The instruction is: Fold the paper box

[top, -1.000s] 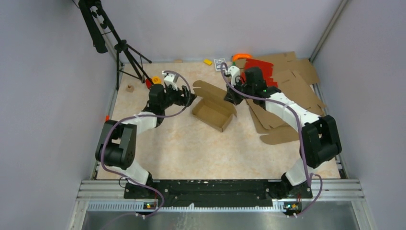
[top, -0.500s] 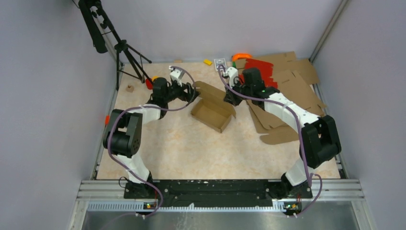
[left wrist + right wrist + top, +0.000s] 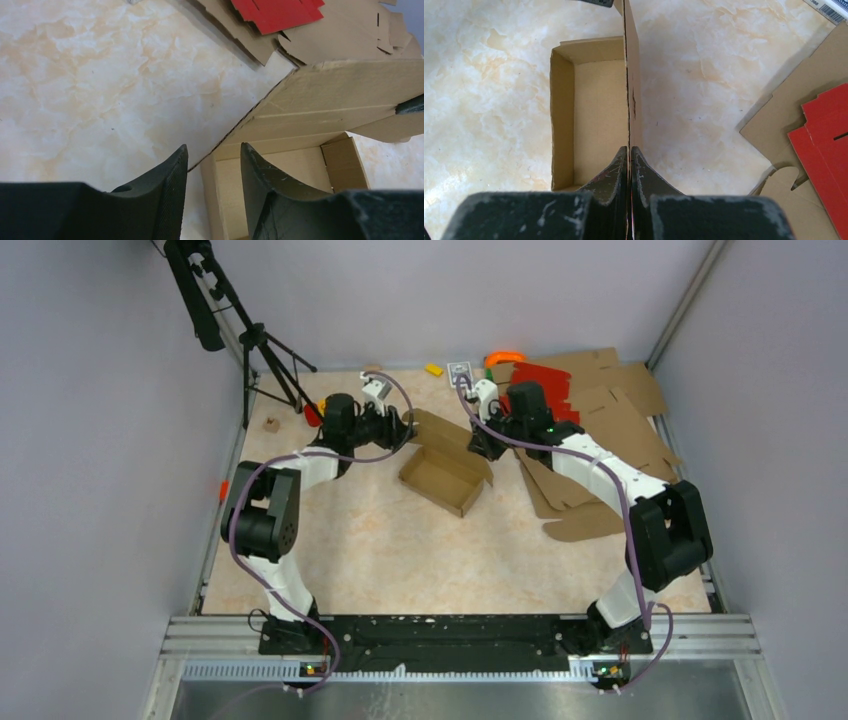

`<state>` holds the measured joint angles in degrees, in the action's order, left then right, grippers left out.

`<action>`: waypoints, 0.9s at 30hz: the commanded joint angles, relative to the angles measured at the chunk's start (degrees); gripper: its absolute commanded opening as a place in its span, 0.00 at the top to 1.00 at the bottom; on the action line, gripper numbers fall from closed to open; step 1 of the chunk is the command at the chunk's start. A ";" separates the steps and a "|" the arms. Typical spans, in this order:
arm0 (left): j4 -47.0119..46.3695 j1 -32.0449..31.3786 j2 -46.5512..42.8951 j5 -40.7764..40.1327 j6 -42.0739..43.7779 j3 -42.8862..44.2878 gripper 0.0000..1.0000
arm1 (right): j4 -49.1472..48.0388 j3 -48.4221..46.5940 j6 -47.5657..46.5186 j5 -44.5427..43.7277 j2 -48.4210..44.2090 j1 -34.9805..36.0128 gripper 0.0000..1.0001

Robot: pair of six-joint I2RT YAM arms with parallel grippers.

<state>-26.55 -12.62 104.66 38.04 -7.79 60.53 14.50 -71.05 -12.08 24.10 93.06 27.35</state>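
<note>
The box (image 3: 441, 478) is lying on the table (image 3: 400, 550), tray open. The right gripper (image 3: 629, 156) is pinching its upright lid (image 3: 632, 60). The left gripper (image 3: 212, 172) is straddling the lid's edge, jaws apart. Being light, stiff cardboard, it is likely bending only at creases, so it is best gripped by its edges.

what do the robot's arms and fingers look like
The left arm and right arm have white shells with bulky black joints, each trailing a looping purple cable. The fingers are matte black wedges, ribbed inside, scuffed pale.
</note>
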 commanded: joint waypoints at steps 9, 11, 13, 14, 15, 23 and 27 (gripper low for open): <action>16.97 -3.48 -1.39 -4.81 -6.31 6.80 0.85 | -4.02 -2.24 2.89 -2.05 -0.24 0.42 1.00; 17.61 -3.90 -1.83 -5.57 -6.62 6.61 0.87 | -4.05 -2.19 3.08 -1.95 -0.27 0.50 1.00; 17.88 -4.42 -2.36 -7.34 -6.14 6.01 0.88 | -3.93 -2.25 3.07 -2.45 -0.33 1.06 1.00; 17.93 -4.61 -2.50 -8.36 -5.76 5.62 0.89 | -3.50 -2.30 2.80 -3.47 -0.33 1.67 1.00; 17.93 -4.80 -2.53 -9.02 -5.45 5.30 0.90 | -2.99 -2.40 2.27 -5.52 -0.35 2.37 1.00; 16.71 -5.72 -3.19 -12.94 -4.65 0.90 1.00 | -1.95 -0.50 -0.93 -14.69 -2.06 7.06 1.00; 13.10 -6.50 -4.72 -16.29 -5.11 -3.54 1.00 | -3.57 2.40 -1.55 -18.94 -3.95 9.64 1.00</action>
<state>-10.90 -18.15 103.24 24.91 -12.08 60.86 12.73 -70.46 -12.01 10.50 92.90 34.52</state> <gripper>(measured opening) 0.005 0.007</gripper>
